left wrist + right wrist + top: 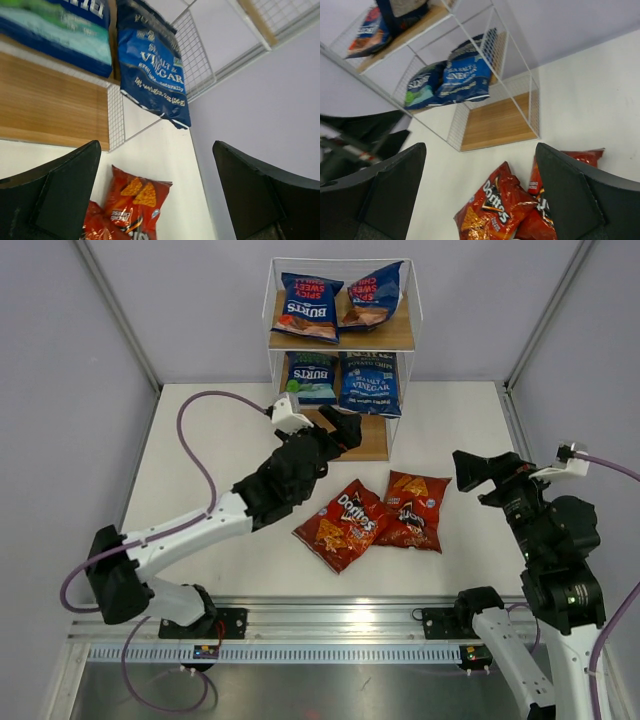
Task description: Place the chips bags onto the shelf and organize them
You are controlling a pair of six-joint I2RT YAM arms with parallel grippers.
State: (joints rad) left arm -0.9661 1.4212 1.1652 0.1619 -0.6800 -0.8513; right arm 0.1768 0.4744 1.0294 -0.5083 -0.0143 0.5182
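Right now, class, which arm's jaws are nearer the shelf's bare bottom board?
Left. The left arm has its open jaws well above the bottom board, out in front of the shelf; the right arm has its jaws off to the right, beside the Doritos bags.

1. One glossy red-orange Doritos bag (pixel 343 523) hides the left edge of its twin (pixel 415 508) from us.
2. Our black left gripper (pixel 335 432) covers part of the white-framed wooden shelf (pixel 375 445).
3. We see a teal-and-blue bag (pixel 55 30) cut off at the left wrist view's top.
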